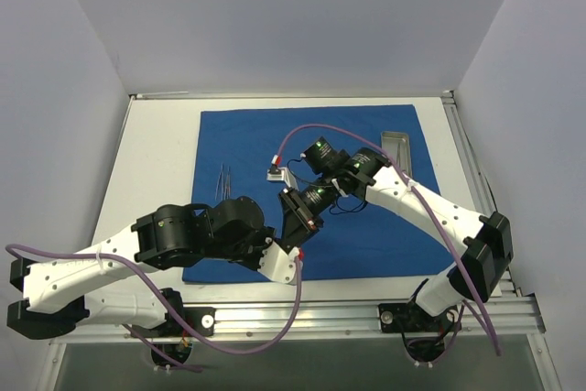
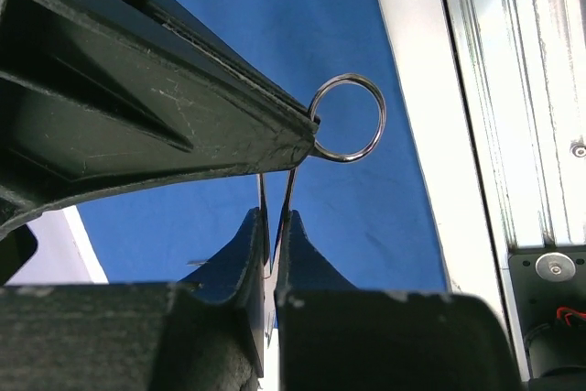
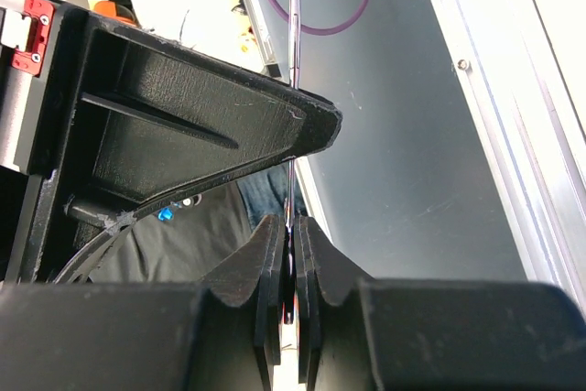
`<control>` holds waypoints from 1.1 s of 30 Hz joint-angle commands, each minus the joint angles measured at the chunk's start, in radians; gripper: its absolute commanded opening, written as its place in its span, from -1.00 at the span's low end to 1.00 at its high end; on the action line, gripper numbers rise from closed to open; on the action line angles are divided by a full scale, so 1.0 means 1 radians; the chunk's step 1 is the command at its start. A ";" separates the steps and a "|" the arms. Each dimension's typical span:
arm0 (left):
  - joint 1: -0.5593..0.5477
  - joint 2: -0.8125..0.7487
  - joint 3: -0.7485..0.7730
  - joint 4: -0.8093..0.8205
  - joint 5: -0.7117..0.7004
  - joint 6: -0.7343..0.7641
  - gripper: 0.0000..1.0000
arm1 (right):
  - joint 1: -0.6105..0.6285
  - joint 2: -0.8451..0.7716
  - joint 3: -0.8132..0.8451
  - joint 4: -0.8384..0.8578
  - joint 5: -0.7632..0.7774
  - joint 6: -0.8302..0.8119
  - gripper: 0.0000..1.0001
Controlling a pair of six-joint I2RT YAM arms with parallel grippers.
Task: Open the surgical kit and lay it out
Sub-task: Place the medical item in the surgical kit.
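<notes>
Past one ring, the forceps [image 2: 381, 121] are hidden behind the right claw [image 3: 291, 235] above it and between the left claw's [image 2: 272, 237] fingers below; the tips are unseen.

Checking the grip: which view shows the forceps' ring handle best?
Left wrist: the forceps' ring handle shows clearly against blue cloth, shafts pinched in the left fingers. Right wrist shows only a thin shaft; the top view hides it.

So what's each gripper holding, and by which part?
Left gripper: forceps, by the shanks below the ring. Right gripper: a thin silver tool, by its shaft; possibly the same forceps.
</notes>
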State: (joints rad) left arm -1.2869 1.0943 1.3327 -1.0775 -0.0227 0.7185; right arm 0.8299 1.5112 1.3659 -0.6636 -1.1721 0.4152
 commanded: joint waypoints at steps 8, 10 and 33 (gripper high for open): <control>0.000 0.016 0.005 0.074 -0.040 -0.094 -0.95 | -0.031 0.009 0.065 0.007 0.006 -0.026 -0.39; 0.000 0.012 -0.006 0.106 -0.066 -0.132 -0.95 | -0.051 0.009 0.076 0.004 0.029 -0.026 0.15; 0.550 0.378 0.109 0.234 -0.233 -0.802 -0.95 | -0.660 -0.051 0.068 0.007 0.589 0.000 0.99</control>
State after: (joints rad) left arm -0.7956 1.4220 1.3552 -0.8925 -0.2375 0.0742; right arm 0.1650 1.5082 1.3682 -0.6701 -0.7090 0.3927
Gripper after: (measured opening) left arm 0.068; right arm 0.995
